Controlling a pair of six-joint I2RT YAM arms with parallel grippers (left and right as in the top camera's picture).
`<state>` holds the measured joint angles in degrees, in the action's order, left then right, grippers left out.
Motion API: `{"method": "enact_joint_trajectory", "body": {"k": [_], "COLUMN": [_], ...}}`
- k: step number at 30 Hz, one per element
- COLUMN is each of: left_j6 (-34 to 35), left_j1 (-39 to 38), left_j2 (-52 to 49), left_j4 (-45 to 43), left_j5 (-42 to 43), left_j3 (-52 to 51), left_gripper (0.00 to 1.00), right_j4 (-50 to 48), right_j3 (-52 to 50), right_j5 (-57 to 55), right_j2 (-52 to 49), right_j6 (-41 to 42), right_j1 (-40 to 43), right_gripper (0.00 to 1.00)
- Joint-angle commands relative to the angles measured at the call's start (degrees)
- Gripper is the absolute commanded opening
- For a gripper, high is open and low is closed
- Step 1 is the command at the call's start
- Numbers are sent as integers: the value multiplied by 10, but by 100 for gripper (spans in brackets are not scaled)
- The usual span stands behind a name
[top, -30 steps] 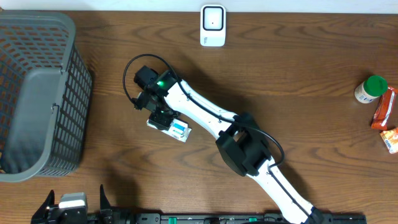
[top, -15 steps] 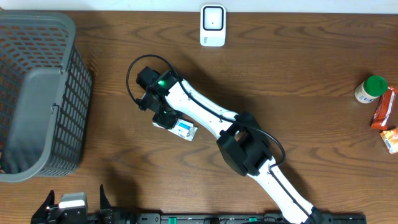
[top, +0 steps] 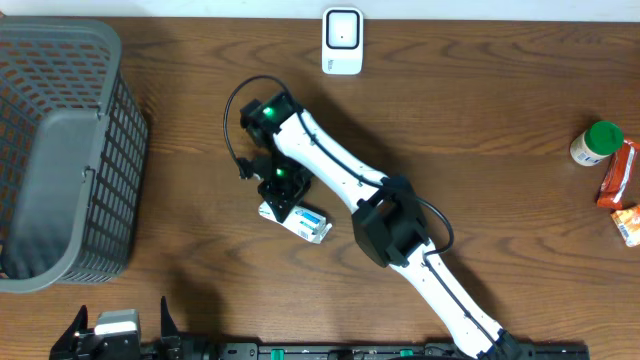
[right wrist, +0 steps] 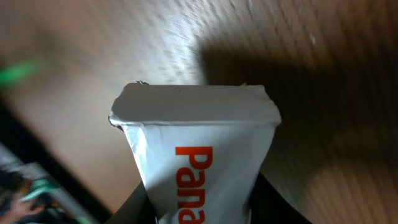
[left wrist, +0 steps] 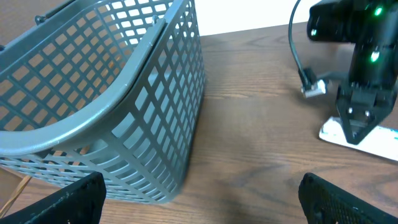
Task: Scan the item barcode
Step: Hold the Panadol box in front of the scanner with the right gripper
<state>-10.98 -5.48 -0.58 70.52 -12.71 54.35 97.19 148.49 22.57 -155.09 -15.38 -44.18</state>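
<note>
Fingers (right wrist: 142, 206) of the right gripper (top: 281, 200) stand narrow, pinched on either side of one white packet (top: 308, 224) with orange lettering that begins "Pana". The packet sits to the right of the grey basket (top: 60, 150), well apart from it, low at the wooden table (top: 480, 110). Whether it touches the wood cannot be told. The left gripper (left wrist: 204, 202) hangs just beside the basket's near side with its jaws spread wide, holding nothing and touching nothing.

Counted: two grippers, one basket, one white packet. One white scanner (top: 342, 40) stands right of the basket, toward the table's far edge. One green-capped bottle (top: 596, 143) and two orange wrappers (top: 620, 172) (top: 628, 224) lie together at the side of the table opposite the basket.
</note>
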Motion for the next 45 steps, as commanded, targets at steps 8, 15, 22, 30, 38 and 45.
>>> {"method": "enact_joint_trajectory", "body": {"k": [8, 15, 22, 30, 38, 45], "left_j6": [-8, -8, -8, -8, -8, -8], "left_j1": [-2, -2, -2, -2, -2, -2], "left_j2": [4, 4, 4, 4, 4, 4], "left_j4": [0, 0, 0, 0, 0, 0], "left_j5": [1, 1, 1, 1, 1, 1], "left_j3": [-1, -1, -1, -1, -1, -1], "left_gripper": [99, 99, 99, 99, 99, 99], "right_j4": [2, 1, -26, -141, -248, -391], "right_j3": [45, 45, 45, 45, 45, 45], "right_j5": [183, 256, 133, -97, -214, -347], "right_j2": [35, 52, 52, 52, 52, 52], "right_j6": [22, 24, 11, -5, -61, -134], "right_j1": [64, 94, 115, 139, 161, 166], "right_gripper": [22, 23, 21, 24, 25, 22]}}
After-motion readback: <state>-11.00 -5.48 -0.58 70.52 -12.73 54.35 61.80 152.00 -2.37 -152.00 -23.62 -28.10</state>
